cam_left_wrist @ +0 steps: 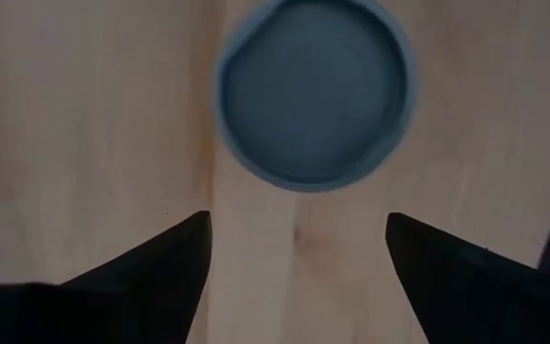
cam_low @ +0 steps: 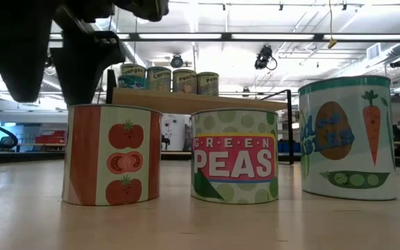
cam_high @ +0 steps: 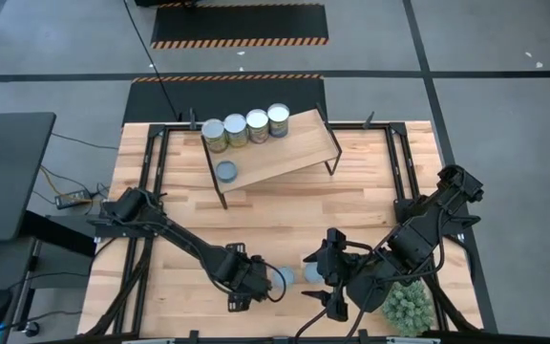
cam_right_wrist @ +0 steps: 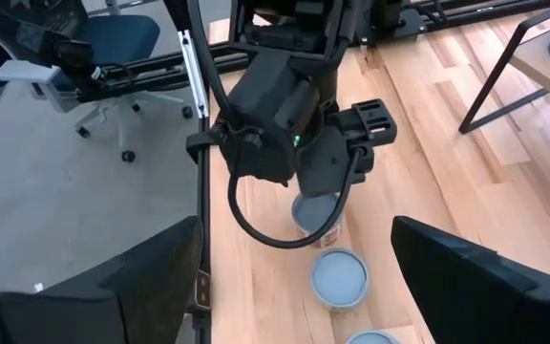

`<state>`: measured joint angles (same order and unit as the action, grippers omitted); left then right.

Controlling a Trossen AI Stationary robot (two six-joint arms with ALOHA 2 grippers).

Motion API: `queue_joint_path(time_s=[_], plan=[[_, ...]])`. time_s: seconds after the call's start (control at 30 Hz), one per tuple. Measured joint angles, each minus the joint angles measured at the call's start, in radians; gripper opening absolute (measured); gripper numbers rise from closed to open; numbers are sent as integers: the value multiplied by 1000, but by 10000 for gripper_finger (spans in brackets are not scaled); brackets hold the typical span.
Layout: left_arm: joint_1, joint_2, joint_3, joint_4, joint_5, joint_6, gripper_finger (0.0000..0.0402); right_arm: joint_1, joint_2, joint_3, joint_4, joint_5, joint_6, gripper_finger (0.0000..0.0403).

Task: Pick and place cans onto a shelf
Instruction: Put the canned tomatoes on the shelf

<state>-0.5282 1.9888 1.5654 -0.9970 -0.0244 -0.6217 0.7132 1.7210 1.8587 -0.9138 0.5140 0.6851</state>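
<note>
Four cans (cam_high: 246,127) stand in a row on the shelf (cam_high: 285,151), and one more can (cam_high: 225,171) stands on the shelf in front of them. Near the front edge stand a tomato can (cam_low: 112,154), a green peas can (cam_low: 235,155) and a vegetables can (cam_low: 349,137). My left gripper (cam_left_wrist: 296,239) hangs open, pointing down, just above and beside the tomato can's blue-grey top (cam_left_wrist: 315,91). My right gripper (cam_right_wrist: 296,229) waits open and higher up, slanting down over the peas can (cam_right_wrist: 339,279).
A spiky green plant ball (cam_high: 409,308) sits at the near right corner, under my right arm. The shelf's thin black legs (cam_high: 332,162) stand mid-table. Bare wood lies between the shelf and the near cans. Black frame rails (cam_high: 156,172) run along the table's sides.
</note>
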Motion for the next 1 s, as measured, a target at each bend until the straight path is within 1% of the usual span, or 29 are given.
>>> queue_joint_path(time_s=[0.1, 0.13, 0.23, 0.27, 0.33, 0.5, 0.63, 0.77, 0.87, 1.0], plan=[[0, 0, 0, 1, -33, -59, 318, 0, 0, 0, 7, 1, -9, 348], [1, 1, -2, 4, -29, -79, 318, 0, 0, 0, 9, 1, -13, 348], [1, 14, -25, 66, 27, -100, 318, 0, 0, 0, 10, 1, -22, 348], [1, 19, -35, 73, 33, -98, 318, 0, 0, 0, 10, 1, -22, 348], [-8, 23, -42, 71, 16, -84, 318, 0, 0, 0, 14, 1, -22, 348], [-16, 21, -48, 101, 0, 22, 318, -1, 0, 0, 24, 1, -26, 348], [-4, 21, -48, 106, -7, -115, 318, -1, 0, 0, 30, 1, -31, 348], [0, 21, -48, 91, 55, -114, 319, -1, 0, 0, 33, 1, -31, 348], [10, 21, -48, 88, 100, -108, 338, -1, 0, 0, 43, 1, -37, 348], [30, 19, -48, 85, 148, -135, 388, -2, 0, 0, 49, -8, -41, 348]])
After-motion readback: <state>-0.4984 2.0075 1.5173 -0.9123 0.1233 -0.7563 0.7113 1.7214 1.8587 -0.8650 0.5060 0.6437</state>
